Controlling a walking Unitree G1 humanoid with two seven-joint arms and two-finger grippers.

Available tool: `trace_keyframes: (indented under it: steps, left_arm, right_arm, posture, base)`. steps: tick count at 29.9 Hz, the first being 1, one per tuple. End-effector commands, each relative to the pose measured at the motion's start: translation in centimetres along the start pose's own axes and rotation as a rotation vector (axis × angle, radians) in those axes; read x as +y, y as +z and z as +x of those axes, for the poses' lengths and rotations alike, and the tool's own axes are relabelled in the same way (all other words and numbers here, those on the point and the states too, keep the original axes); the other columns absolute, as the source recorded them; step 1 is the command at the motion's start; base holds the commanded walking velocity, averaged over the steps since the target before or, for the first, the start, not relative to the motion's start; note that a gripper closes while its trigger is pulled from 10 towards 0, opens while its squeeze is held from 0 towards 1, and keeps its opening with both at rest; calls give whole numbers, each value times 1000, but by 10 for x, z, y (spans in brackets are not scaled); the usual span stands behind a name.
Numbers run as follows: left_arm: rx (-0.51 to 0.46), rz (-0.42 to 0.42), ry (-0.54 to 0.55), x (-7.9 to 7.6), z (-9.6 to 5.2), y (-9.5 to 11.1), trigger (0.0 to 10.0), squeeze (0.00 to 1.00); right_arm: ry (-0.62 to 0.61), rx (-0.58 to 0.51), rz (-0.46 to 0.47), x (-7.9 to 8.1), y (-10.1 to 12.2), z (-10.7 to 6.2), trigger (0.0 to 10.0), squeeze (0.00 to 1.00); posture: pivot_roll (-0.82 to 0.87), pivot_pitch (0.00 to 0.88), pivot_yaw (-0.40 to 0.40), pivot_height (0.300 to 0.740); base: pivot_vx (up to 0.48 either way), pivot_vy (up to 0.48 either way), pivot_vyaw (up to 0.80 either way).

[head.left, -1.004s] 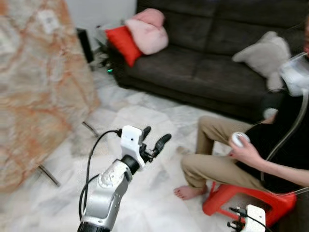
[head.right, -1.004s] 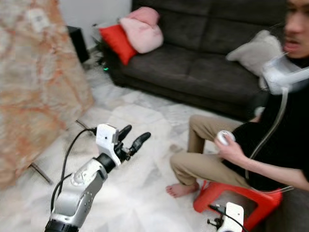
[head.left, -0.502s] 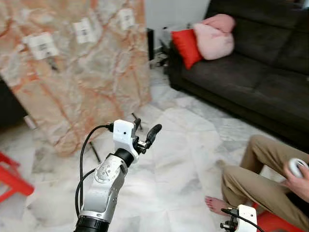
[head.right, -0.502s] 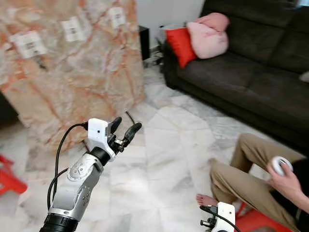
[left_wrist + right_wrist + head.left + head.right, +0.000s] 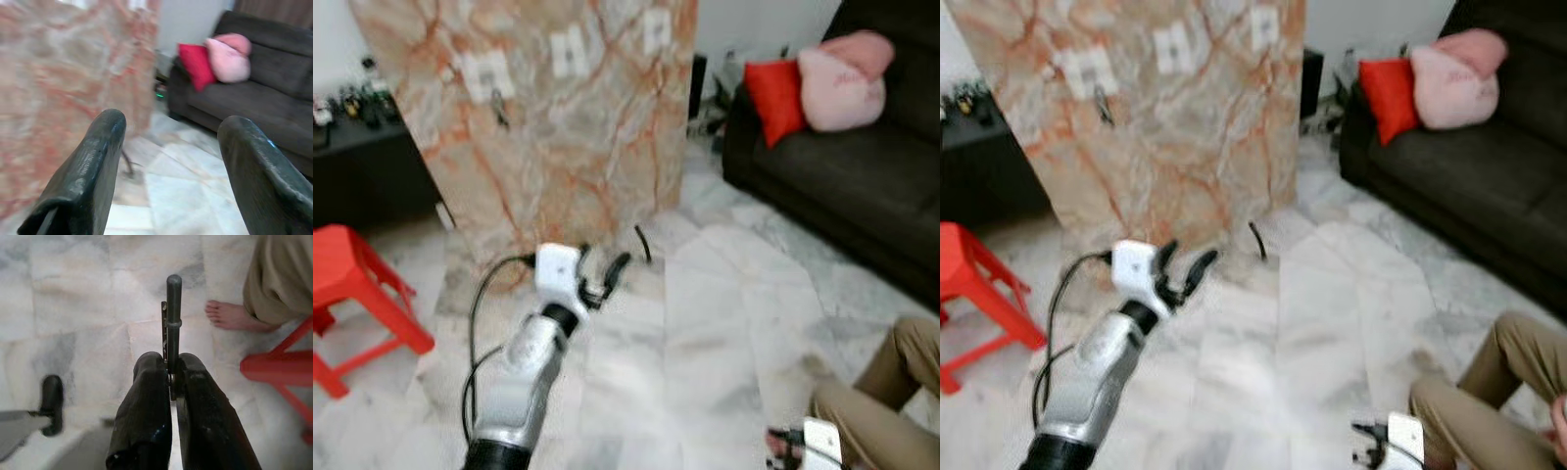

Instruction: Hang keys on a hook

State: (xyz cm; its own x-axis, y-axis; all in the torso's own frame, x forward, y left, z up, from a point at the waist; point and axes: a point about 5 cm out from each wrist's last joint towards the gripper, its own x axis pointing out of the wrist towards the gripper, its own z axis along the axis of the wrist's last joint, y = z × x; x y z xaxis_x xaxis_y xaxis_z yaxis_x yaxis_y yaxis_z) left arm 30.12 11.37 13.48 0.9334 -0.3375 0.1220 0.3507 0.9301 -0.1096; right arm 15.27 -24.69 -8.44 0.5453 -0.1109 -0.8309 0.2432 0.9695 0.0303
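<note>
The key (image 5: 167, 328) is pinched tight in the right gripper (image 5: 170, 377), low on the right above the marble floor (image 5: 705, 333). The left gripper (image 5: 603, 277) is held out in front with its fingers spread wide. Far ahead stands a marble board (image 5: 558, 117) with small hooks (image 5: 499, 106), a red stool (image 5: 352, 294) to the left and a dark sofa (image 5: 842, 186) to the right.

White marble floor (image 5: 705, 333) w/ red stool (image 5: 357, 294), dark sofa (image 5: 842, 186), marble slab (image 5: 558, 117).

Open marble floor (image 5: 705, 333) is lying ahead; marble slab (image 5: 558, 127) is blocking straight on, red stool (image 5: 352, 294) crowding the left, sofa (image 5: 842, 186) sitting right.
</note>
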Motion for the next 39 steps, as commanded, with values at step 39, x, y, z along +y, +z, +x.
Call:
trace_keyframes:
  steps: [39]
  left_arm:
    - [-296, 98, 231, 3, 12, 44, 10000, 0]
  right_arm:
    - [-32, 8, -7, -15, -2, -4, 10000, 0]
  posture:
    - [34, 0, -136, 740]
  base:
    - [0, -57, 634]
